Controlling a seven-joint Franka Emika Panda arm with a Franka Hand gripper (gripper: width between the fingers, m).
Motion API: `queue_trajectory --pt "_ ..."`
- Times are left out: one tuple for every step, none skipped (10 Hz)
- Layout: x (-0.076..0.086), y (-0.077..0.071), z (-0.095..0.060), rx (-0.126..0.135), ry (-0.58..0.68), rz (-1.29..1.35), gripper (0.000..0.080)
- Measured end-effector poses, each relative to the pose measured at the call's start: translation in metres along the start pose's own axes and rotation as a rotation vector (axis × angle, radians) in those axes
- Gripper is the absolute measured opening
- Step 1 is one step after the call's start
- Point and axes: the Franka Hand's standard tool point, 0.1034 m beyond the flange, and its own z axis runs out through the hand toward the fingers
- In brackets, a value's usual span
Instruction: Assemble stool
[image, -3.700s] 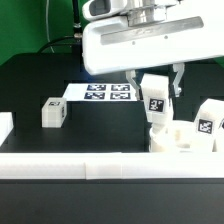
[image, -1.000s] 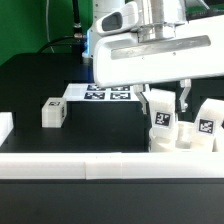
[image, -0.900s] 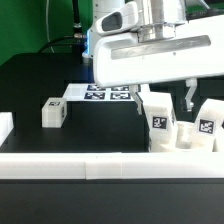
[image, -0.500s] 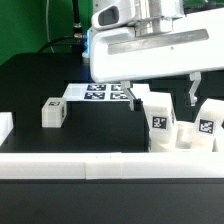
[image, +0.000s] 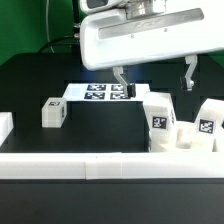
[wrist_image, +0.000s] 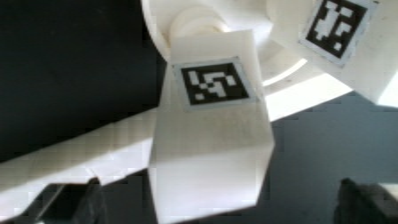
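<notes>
The white seat (image: 186, 137) lies at the exterior view's right, behind the front rail. Two tagged legs stand upright in it: one (image: 157, 117) nearer the middle, one (image: 208, 120) at the right edge. A third leg (image: 53, 112) lies loose on the black table at the left. My gripper (image: 154, 79) is open and empty, its fingers spread wide above and to both sides of the middle leg, touching nothing. In the wrist view the gripper (wrist_image: 221, 206) straddles that leg (wrist_image: 214, 100), with the other leg (wrist_image: 338, 25) beyond.
The marker board (image: 105, 93) lies on the table behind the gripper. A long white rail (image: 100, 165) runs along the front edge. A white block (image: 4, 126) sits at the exterior view's far left. Green backdrop behind.
The gripper was shut on the middle leg, lowered it into the seat, then opened wide and rose. The leg stays standing in the seat.
</notes>
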Motion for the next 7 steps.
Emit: queue_trajectory --pt "-0.001 0.001 0.001 0.002 -0.025 0.003 0.0649" --pt "-0.003 0.004 0.004 -0.01 -0.034 -0.041 0.0649" --pt "-0.008 0.008 0.006 -0.009 -0.121 -0.065 0.0649" --pt "-0.005 0.011 0.002 -0.005 -0.205 -0.073 0.0649" --pt "-0.001 0.013 0.002 -0.005 -0.245 -0.081 0.0649" --pt "-0.007 0.015 0.003 0.002 -0.342 -0.074 0.0649" --pt "-0.008 0.015 0.003 0.01 -0.41 -0.067 0.0649"
